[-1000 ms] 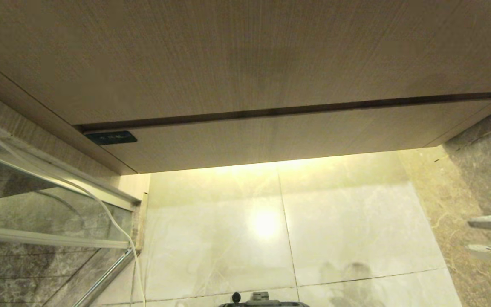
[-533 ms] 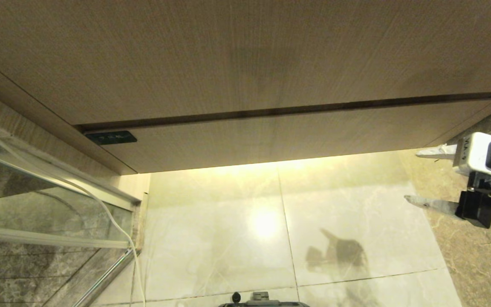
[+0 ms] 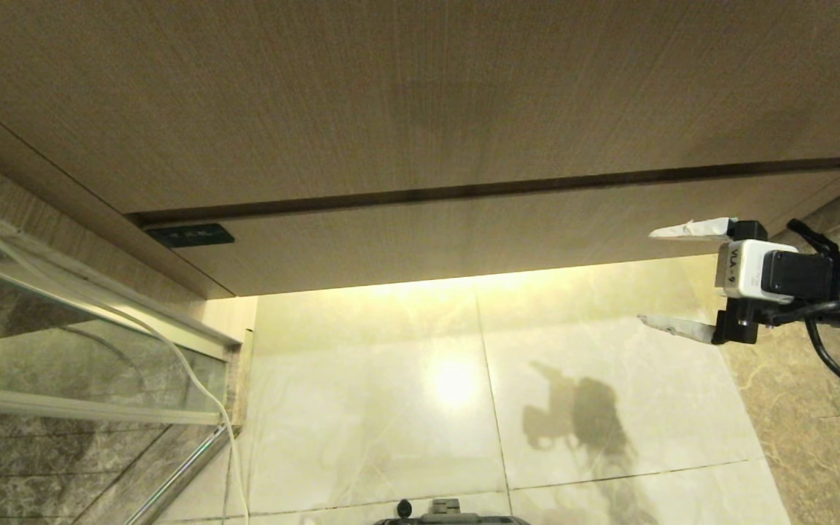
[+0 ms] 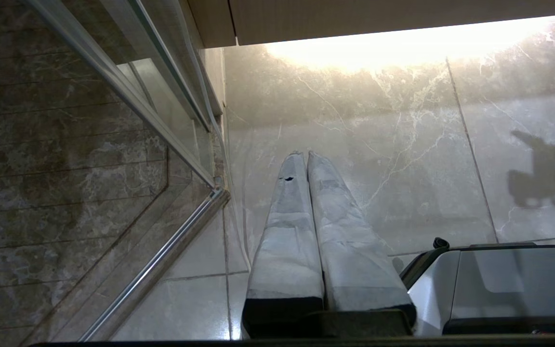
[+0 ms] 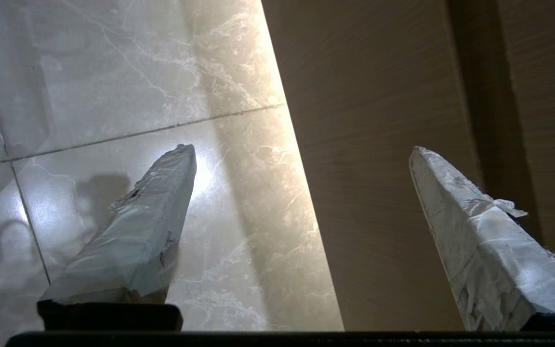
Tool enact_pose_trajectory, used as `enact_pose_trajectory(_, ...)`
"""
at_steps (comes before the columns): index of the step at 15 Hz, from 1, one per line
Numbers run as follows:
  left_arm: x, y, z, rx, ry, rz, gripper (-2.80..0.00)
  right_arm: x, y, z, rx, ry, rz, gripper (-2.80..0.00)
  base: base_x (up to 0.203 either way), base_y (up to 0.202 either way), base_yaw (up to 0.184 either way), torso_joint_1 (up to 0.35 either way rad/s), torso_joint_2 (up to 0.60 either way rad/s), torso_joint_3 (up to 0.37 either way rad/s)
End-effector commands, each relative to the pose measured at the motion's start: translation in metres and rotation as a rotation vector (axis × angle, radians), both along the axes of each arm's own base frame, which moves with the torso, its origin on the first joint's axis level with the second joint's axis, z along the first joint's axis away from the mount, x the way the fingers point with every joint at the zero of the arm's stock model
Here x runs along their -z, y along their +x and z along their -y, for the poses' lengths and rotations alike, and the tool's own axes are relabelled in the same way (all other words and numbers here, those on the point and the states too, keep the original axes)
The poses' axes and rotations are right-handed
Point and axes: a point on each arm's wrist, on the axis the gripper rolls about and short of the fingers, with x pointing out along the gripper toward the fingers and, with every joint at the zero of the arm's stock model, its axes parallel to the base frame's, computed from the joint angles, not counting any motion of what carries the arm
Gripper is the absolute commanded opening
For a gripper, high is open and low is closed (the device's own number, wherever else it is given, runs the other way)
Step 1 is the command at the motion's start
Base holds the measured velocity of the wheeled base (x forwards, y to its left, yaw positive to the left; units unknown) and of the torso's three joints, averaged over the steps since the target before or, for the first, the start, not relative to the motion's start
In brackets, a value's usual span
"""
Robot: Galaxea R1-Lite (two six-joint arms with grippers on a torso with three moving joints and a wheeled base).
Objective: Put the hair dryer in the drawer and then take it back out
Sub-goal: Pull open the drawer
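Head view: The drawer (image 3: 464,237) is closed. Its flat wood-grain front runs across the frame from 9 o'clock to 3 o'clock, directly below a dark horizontal gap that separates it from the taller wood-grain panel (image 3: 391,95) at 12 o'clock. A small black switch plate (image 3: 189,235) sits at the drawer's upper left corner, toward 10 o'clock. Below the drawer, a strip of warm light falls on the pale marble floor (image 3: 391,408). The right gripper (image 3: 664,275) enters from 3 o'clock and points toward the frame's centre. Its two taped fingers are spread wide with nothing between them; the upper finger overlaps the drawer's lower right edge, the lower finger is over the floor. The gripper's shadow (image 3: 573,419) lies on the floor at 5 o'clock. A glass shower partition (image 3: 84,350) with a white cable (image 3: 201,394) occupies 8 o'clock. The hair dryer does not appear in this view.

Left wrist view: The left gripper (image 4: 301,155) has its fingers pressed together, empty, above the floor tiles. The glass partition's metal rail (image 4: 162,260) lies at 8 o'clock.

Right wrist view: The spread fingers (image 5: 152,226) frame the drawer front (image 5: 378,144) at 1 o'clock and the lit floor at 10 o'clock. No hair dryer appears in either wrist view.
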Motion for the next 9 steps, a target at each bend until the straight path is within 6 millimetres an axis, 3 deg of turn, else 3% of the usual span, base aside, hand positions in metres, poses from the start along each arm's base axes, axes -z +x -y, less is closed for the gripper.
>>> enact_pose_trajectory(1,0.0,0.0,0.0,0.0,0.0,-0.001,-2.8,0.012,0.017,0.002,-0.006,-0.009,-0.02,0.0,0.0,0.0,0.0,0.0,0.0,0.0)
enact_pose_trajectory(7,0.0,0.0,0.0,0.0,0.0,-0.001,-2.8,0.004,0.047,0.0,0.007,-0.019,0.081,0.0,0.0,0.0,0.0,0.0,0.0,0.0)
enact_pose_trajectory(9,0.0,0.0,0.0,0.0,0.0,0.0,-2.8,-0.007,0.06,0.0,0.049,-0.015,0.107,0.0,0.0,0.0,0.0,0.0,0.0,0.0)
